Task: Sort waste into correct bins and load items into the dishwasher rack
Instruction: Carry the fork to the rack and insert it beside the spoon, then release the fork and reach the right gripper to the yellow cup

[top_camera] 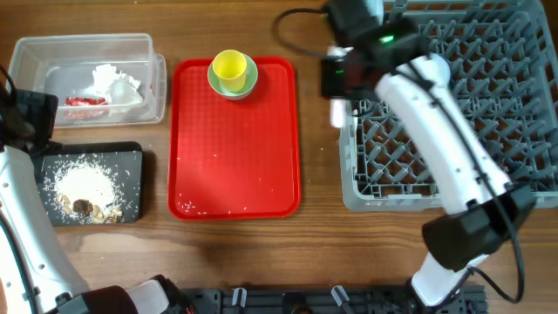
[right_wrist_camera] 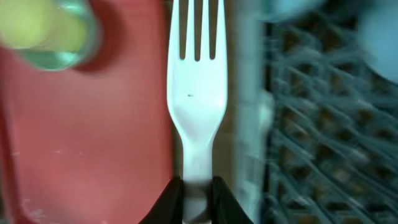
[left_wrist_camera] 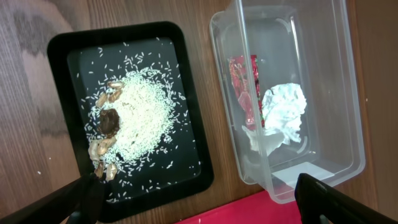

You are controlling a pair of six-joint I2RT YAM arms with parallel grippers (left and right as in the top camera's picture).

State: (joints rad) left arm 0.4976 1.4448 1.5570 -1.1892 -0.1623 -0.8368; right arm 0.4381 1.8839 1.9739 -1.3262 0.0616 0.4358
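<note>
at the far left of the desk (top_camera: 323,240), the clear plastic tub (top_camera: 52,61) is noted at the back, with the black tray (top_camera: 131,161) just in front of it, near but apart. inside the tub, the crumpled white napkin (top_camera: 115,83) and the red-and-clear wrapper (top_camera: 85,101) are seen lying together, touching in the left wrist view. in the black tray, whitish crumbs (top_camera: 85,181) are spread over the middle, and brown food scraps (top_camera: 83,208) are gathered at their near edge. the left jaws are held above these two bins and are found apart: one dark finger (left_wrist_camera: 68,200) is seen over a corner of the tray, the other at the opposite lower corner of the view, with nothing between them.

in the middle, the flat red tray (top_camera: 234,166) is recorded. at its far end the yellow cup (top_camera: 229,64) is seated upright in the pale green small bowl (top_camera: 249,80).

just right of the red tray, the white plastic fork (right_wrist_camera: 198,106) is held over the gap between that tray and the left wall of the dishwasher rack (top_camera: 523,131). the right jaws are clamped on its handle, tines pointing away from the wrist. the rack is placed at the far right, its left part hidden by the right arm (top_camera: 445,131); what is loaded there cannot be told.
</note>
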